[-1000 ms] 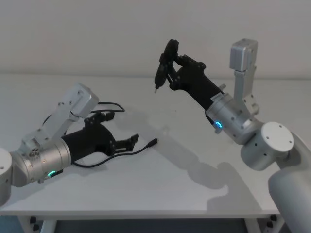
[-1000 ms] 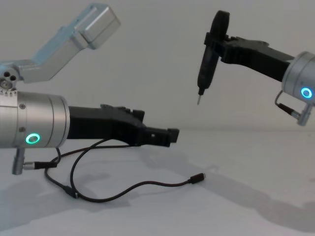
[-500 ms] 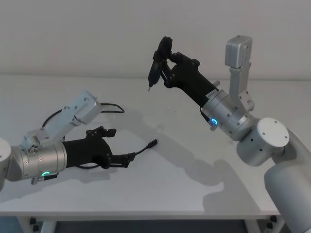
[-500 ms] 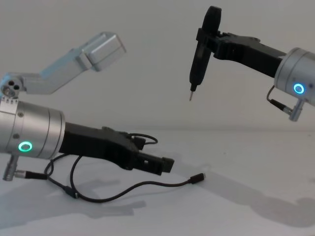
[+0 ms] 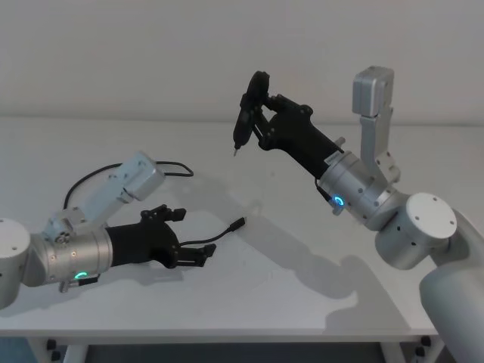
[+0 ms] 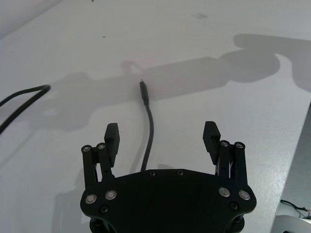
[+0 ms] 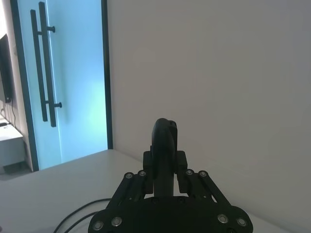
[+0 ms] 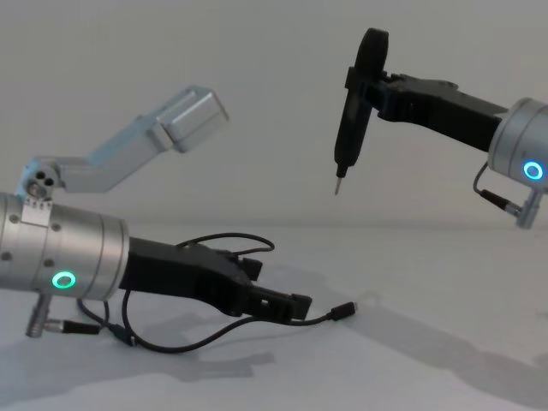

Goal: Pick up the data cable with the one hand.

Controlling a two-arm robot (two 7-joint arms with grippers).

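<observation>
on the white table, front-left part: the left arm comes in low from the left, a thick silver cylinder with a green ring light, sloping down toward the surface. the right arm is raised high over the right side of the table. the right gripper is closed around a slim black pen-like tool. the tool hangs upright with its metal tip pointing down, well above the surface and well apart from the cable.

left gripper: broad, flat, black, with blocky finger ends. we record its fingers spread wide, with nothing held and nothing touching the pads. in the chest view the finger ends sit very low over the table; we cannot tell whether they touch it.

data cable: long, thin, black cord, lying slack on the table. in the left wrist view one stretch comes out from under the gripper's palm. it passes roughly midway between the two open fingers and touches neither. in the head view the rest of the cord curves back under the left arm and shows again as a loose loop behind it, toward the rear of the table.

plug: small, black, at the near end of the cord, lying flat just beyond the fingertips and pointing away from the gripper.
</observation>
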